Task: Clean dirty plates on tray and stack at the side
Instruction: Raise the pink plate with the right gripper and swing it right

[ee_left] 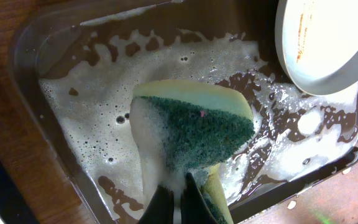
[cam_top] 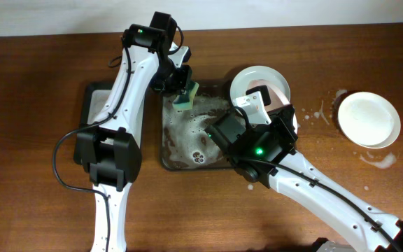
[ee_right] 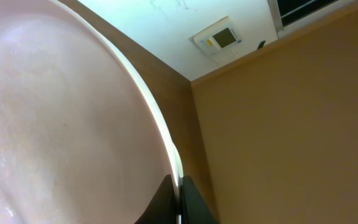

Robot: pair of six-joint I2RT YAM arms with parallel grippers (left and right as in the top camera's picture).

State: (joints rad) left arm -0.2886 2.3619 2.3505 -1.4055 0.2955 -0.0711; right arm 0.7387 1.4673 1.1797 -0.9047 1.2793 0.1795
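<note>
I see a brown wooden table [cam_top: 33, 175] with splashed suds [cam_top: 324, 112] near the lone plate [cam_top: 368, 119] at its right. My right gripper [ee_right: 178, 194] pinches the rim of the smeared plate [ee_left: 328, 43], which is tilted at the far right corner of the foamy tray [ee_left: 30, 56]. My left gripper [ee_left: 176, 199] clamps the sponge [ee_left: 197, 124] above the tray. Beyond the plate are a tan wall and a white surface with a small panel [ee_right: 219, 39]; I cannot read its screen.

Setting: indoor room, lab-style bench setup. I work at a brown wood-grain table [cam_top: 33, 56] set against a pale wall [cam_top: 47, 14]. Looking upward, I see a tan wall [ee_right: 291, 137], a white surface [ee_right: 154, 25] bearing a small panel unit [ee_right: 219, 38], and a window corner [ee_right: 322, 12].
</note>
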